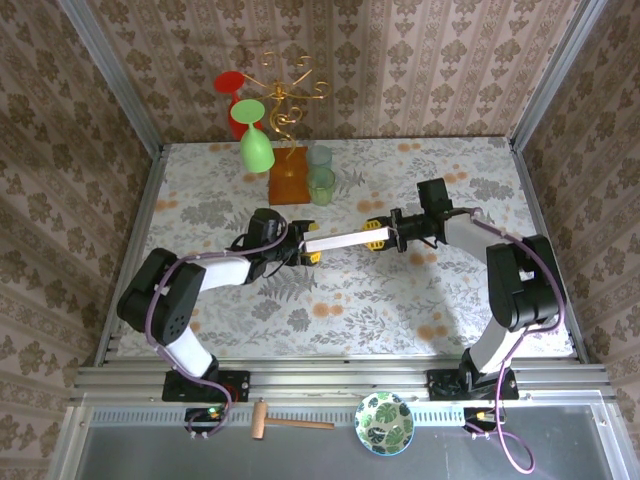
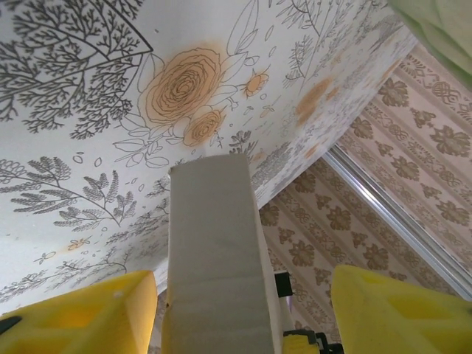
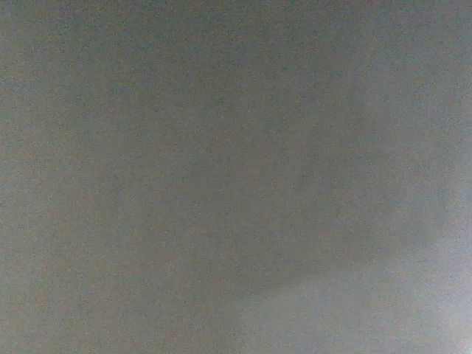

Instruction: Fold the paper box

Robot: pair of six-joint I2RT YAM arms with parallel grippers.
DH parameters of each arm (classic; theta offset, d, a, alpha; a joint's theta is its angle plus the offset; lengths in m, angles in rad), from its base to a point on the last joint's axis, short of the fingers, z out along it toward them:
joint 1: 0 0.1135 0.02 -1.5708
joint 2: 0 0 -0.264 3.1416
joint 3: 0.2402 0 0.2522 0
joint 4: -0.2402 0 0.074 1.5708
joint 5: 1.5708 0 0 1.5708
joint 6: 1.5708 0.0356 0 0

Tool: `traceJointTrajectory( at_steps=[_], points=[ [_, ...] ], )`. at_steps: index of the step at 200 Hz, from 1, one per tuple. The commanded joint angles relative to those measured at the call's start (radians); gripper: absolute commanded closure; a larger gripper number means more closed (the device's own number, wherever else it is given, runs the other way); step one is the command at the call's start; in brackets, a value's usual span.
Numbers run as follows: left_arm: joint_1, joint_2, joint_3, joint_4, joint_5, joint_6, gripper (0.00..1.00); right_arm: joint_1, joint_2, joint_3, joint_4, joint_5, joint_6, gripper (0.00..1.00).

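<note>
2 grippers: you have them facing each other mid-table, the left gripper (image 1: pixel 308 252) and the right gripper (image 1: pixel 378 238), 1 at each end of the paper box (image 1: pixel 345 240).
Paper box: turned edge-on to the overhead camera, spanning between them over the flowered table (image 1: pixel 400 300), well apart from the orange block (image 1: pixel 290 186). Whether it clears the tabletop, you cannot tell.
Left pincer: yellow fingers (image 2: pixel 81 317) stand apart with a narrow panel between them and a clear gap on 1 side. It is not clamped, and is about to close on the box.
Right pincer: its pads sit against both faces of the box's end, so judge it clamped on the box. The wrist picture is too blurred to confirm.
Why: anchoring 1 end lets your other arm grip the other.
</note>
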Motion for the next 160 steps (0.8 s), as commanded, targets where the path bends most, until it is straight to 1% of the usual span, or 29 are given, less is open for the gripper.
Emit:
traceJointTrajectory(
  at_steps=[1, 17, 50, 74, 81, 94, 110, 119, 134, 141, 142, 160],
  points=[
    [-0.008, 0.015, -0.014, 0.109, -0.003, -0.137, 0.38, 0.004, 0.034, -0.008, 0.032, -0.034, 0.024, 0.68],
    [-0.013, 0.028, -0.022, 0.141, -0.005, -0.156, 0.42, 0.005, 0.049, -0.007, 0.04, -0.038, 0.023, 0.68],
    [-0.028, 0.055, -0.041, 0.213, -0.023, -0.201, 0.57, 0.0, 0.073, -0.005, 0.058, -0.046, 0.023, 0.68],
    [-0.031, 0.053, -0.062, 0.229, -0.038, -0.224, 0.65, -0.002, 0.095, -0.008, 0.072, -0.05, 0.02, 0.63],
    [-0.031, 0.05, -0.071, 0.231, -0.047, -0.234, 0.67, -0.003, 0.099, -0.008, 0.068, -0.049, 0.012, 0.6],
    [-0.031, 0.038, -0.087, 0.23, -0.066, -0.251, 0.71, -0.007, 0.103, -0.011, 0.051, -0.043, -0.007, 0.52],
    [-0.031, 0.02, -0.093, 0.209, -0.08, -0.265, 0.73, -0.015, 0.101, -0.008, 0.017, -0.027, -0.042, 0.41],
    [-0.031, 0.004, -0.094, 0.19, -0.087, -0.272, 0.73, -0.02, 0.093, 0.001, -0.002, -0.02, -0.07, 0.37],
    [-0.03, -0.029, -0.104, 0.142, -0.104, -0.283, 0.74, -0.029, 0.071, 0.047, -0.122, 0.009, -0.166, 0.32],
    [-0.028, -0.051, -0.109, 0.106, -0.112, -0.283, 0.75, -0.034, 0.055, 0.084, -0.215, 0.031, -0.233, 0.3],
    [-0.028, -0.055, -0.109, 0.093, -0.113, -0.283, 0.75, -0.035, 0.049, 0.091, -0.242, 0.039, -0.26, 0.29],
    [-0.011, -0.131, -0.112, -0.052, -0.121, -0.283, 0.77, -0.042, 0.0, 0.184, -0.43, 0.109, -0.417, 0.24]
  ],
)
